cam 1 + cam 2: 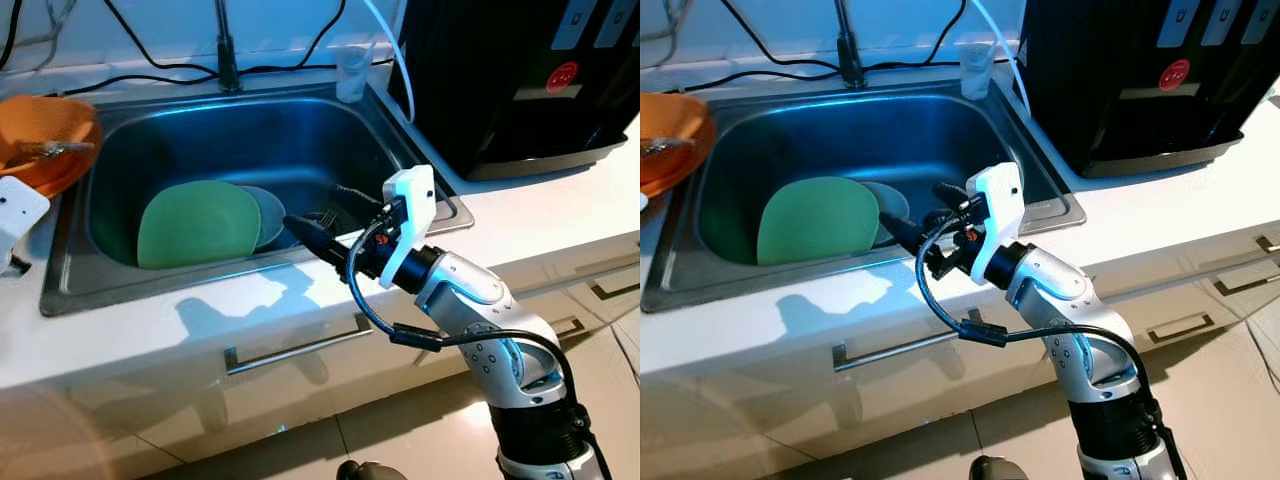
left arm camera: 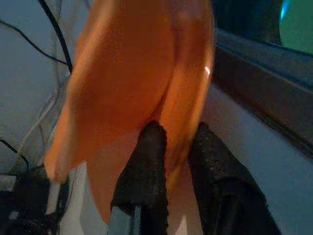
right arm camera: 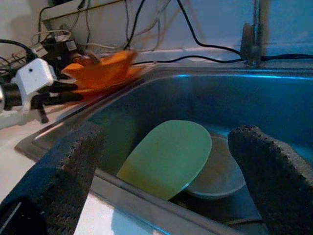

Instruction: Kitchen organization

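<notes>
Reaching into the stainless steel sink (image 1: 120,270) with my right gripper (image 1: 322,225), jaws spread wide, aimed at the flat green round plate (image 1: 198,223) leaning on the basin floor. That plate partly overlaps a grey-blue round plate (image 1: 270,213) just beside it; looks like a fork lies next to them, too dark to be sure. In the right wrist view the green plate sits between the two black fingers (image 3: 63,166), but no contact yet, so I judge this is the approach before a rim grasp. The tilt helps: the raised edge gives me something to pinch.

My left gripper (image 2: 168,147) is over at the left end of the white tabletop (image 1: 520,215), jaws pinching the rim of the orange plastic bowl (image 1: 45,135) beside the sink edge, probably steadying it as the stacking spot.

Black cables run along the wall behind the faucet (image 1: 228,50); a black appliance (image 1: 520,70) stands at the right.
</notes>
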{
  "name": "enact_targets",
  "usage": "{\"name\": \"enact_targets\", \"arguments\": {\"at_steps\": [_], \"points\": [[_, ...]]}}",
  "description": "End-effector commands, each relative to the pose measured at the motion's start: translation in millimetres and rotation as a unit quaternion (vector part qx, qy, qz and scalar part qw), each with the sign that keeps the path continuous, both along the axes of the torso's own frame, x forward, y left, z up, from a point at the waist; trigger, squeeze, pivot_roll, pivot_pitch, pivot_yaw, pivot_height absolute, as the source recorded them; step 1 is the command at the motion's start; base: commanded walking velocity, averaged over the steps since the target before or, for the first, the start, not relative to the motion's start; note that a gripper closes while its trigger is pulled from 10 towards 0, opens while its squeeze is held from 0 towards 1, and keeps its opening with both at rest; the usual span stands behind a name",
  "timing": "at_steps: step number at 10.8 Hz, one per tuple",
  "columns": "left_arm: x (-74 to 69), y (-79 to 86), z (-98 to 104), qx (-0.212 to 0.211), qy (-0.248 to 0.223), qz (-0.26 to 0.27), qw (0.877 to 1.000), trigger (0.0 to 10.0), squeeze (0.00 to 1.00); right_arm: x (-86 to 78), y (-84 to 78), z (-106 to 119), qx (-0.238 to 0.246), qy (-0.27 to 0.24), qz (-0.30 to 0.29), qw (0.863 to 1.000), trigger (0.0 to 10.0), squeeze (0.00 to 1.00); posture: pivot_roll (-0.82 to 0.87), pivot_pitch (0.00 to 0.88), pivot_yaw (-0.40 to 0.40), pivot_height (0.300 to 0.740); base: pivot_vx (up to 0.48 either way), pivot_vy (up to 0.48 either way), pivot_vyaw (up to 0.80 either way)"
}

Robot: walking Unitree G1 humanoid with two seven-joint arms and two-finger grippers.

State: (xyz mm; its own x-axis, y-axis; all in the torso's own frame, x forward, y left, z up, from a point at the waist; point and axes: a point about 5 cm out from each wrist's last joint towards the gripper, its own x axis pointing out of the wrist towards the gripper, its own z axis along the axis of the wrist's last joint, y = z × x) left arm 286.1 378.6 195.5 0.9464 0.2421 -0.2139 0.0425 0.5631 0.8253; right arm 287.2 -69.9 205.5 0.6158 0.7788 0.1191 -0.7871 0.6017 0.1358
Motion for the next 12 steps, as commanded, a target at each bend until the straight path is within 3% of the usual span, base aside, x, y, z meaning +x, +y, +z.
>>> {"name": "enact_targets", "arguments": {"at_steps": [1,6,9,10,11,12], "points": [[-26.6,-2.5,-71,-0.029,0.146,0.012,0.989,0.0,0.0,2.3,-3.3,2,0.001,-0.005,-0.009,1.0,10.0,0.0,0.04,0.136,-0.102,0.74,0.0,0.0,0.0],[-58.2,-7.9,-80,0.004,0.164,0.001,0.986,0.0,0.0,4.7,1.0,1,0.003,-0.002,0.003,1.0,10.0,0.0,0.09,0.145,-0.112,0.74,0.0,0.0,0.0],[-69.6,-11.3,-82,0.006,0.185,-0.005,0.983,0.0,0.0,5.6,5.3,0,0.006,-0.002,0.011,1.0,10.0,0.0,0.1,0.148,-0.117,0.74,0.0,0.0,0.0],[-70.9,-12.8,-85,0.012,0.215,-0.025,0.976,3.6,0.0,5.6,5.8,0,0.006,-0.003,0.011,1.0,10.0,0.0,0.1,0.147,-0.114,0.74,0.0,0.0,0.0],[-71.5,-14.6,-87,0.015,0.24,-0.041,0.97,10.0,0.0,5.8,5.6,0,0.006,-0.003,0.01,1.0,10.0,0.0,0.1,0.145,-0.108,0.74,0.0,0.0,0.0],[-70.5,-15.6,-86,0.019,0.248,-0.051,0.967,10.0,0.0,5.9,5.3,0,0.006,-0.003,0.008,1.0,10.0,0.0,0.1,0.143,-0.1,0.74,0.0,0.0,0.0]]}}
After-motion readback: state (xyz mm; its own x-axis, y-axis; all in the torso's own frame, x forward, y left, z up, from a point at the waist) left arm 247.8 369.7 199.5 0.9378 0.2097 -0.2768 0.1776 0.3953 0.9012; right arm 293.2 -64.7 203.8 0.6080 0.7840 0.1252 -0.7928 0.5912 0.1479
